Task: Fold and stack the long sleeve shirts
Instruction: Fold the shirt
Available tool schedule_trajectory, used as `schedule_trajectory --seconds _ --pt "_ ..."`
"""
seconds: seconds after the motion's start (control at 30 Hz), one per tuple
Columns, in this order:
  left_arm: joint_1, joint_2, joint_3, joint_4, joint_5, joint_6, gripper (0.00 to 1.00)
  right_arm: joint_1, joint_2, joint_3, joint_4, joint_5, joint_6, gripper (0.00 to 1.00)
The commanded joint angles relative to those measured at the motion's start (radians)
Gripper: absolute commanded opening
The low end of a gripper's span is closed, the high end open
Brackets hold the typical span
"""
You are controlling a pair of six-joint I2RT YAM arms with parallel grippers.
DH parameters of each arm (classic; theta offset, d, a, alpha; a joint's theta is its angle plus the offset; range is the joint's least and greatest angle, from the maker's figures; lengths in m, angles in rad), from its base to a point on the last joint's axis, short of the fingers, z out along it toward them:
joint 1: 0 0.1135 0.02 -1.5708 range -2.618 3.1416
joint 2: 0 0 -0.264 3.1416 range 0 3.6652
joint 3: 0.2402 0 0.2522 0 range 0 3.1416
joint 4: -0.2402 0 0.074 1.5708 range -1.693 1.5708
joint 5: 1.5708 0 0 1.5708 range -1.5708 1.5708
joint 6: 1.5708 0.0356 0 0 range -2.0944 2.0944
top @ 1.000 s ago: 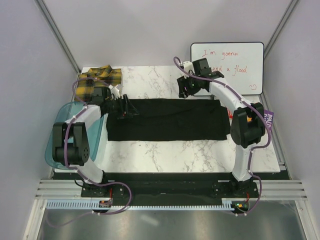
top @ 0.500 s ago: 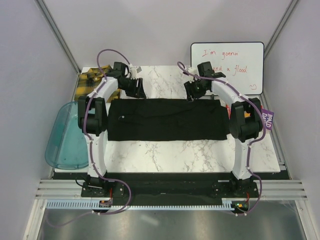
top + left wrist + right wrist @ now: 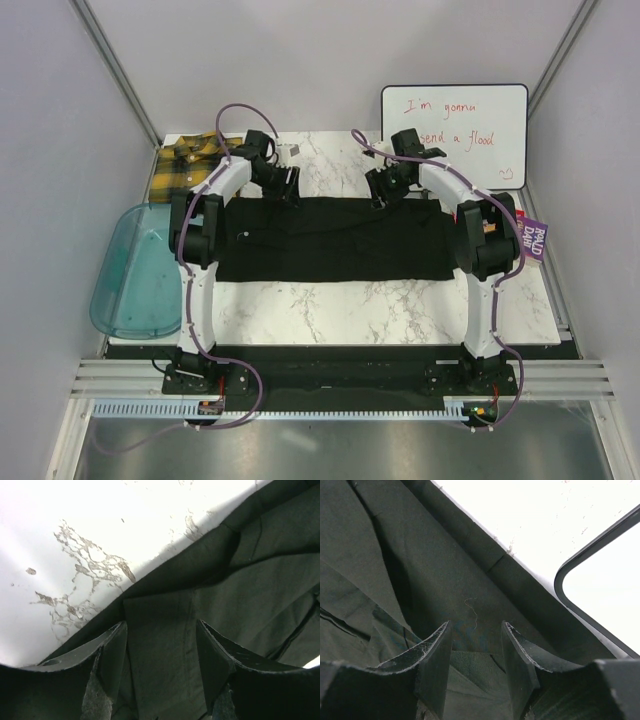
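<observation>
The black shirt lies flat as a wide band across the marble table. My left gripper is open over its far left edge; in the left wrist view the gripper has black cloth between its fingers. My right gripper is open over the far right edge; in the right wrist view the gripper also has black cloth between its fingers. The yellow-and-black plaid shirt lies folded at the far left corner.
A translucent blue tub sits at the table's left edge. A whiteboard with red writing leans at the back right; its black frame shows in the right wrist view. A purple book sits at the right.
My left arm swung from the shirt's left end up and right to its far edge. My right gripper came down a little onto the far right edge.
</observation>
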Motion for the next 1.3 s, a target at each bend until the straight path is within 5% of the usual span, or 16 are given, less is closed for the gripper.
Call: schedule_trajectory --seconds 0.0,0.3,0.5,0.7,0.83,0.9,1.03,1.27 --pt "-0.003 0.031 0.062 0.0 -0.036 0.025 0.66 -0.007 -0.005 0.032 -0.016 -0.03 -0.013 0.52" --pt "-0.001 0.035 0.094 0.0 -0.046 -0.012 0.74 -0.009 0.001 0.04 -0.028 -0.041 -0.011 0.52" --pt "-0.015 0.043 0.091 0.003 0.142 0.022 0.63 -0.012 0.005 0.048 -0.031 -0.035 -0.01 0.53" --pt "-0.023 0.023 0.091 0.001 0.203 0.041 0.42 -0.021 0.004 0.057 -0.039 -0.036 -0.007 0.53" --pt "-0.029 -0.017 0.08 -0.006 0.211 0.083 0.1 -0.027 0.004 0.057 -0.04 -0.038 -0.007 0.52" --pt "-0.032 -0.052 0.072 -0.028 0.238 0.149 0.02 -0.03 0.001 0.056 -0.043 -0.041 -0.01 0.52" --pt "-0.05 -0.119 0.046 -0.261 0.332 0.411 0.02 -0.039 -0.016 0.046 -0.051 -0.044 -0.025 0.52" --pt "-0.064 -0.303 -0.162 -0.528 0.268 1.075 0.02 -0.065 -0.051 0.042 -0.072 -0.061 -0.042 0.53"
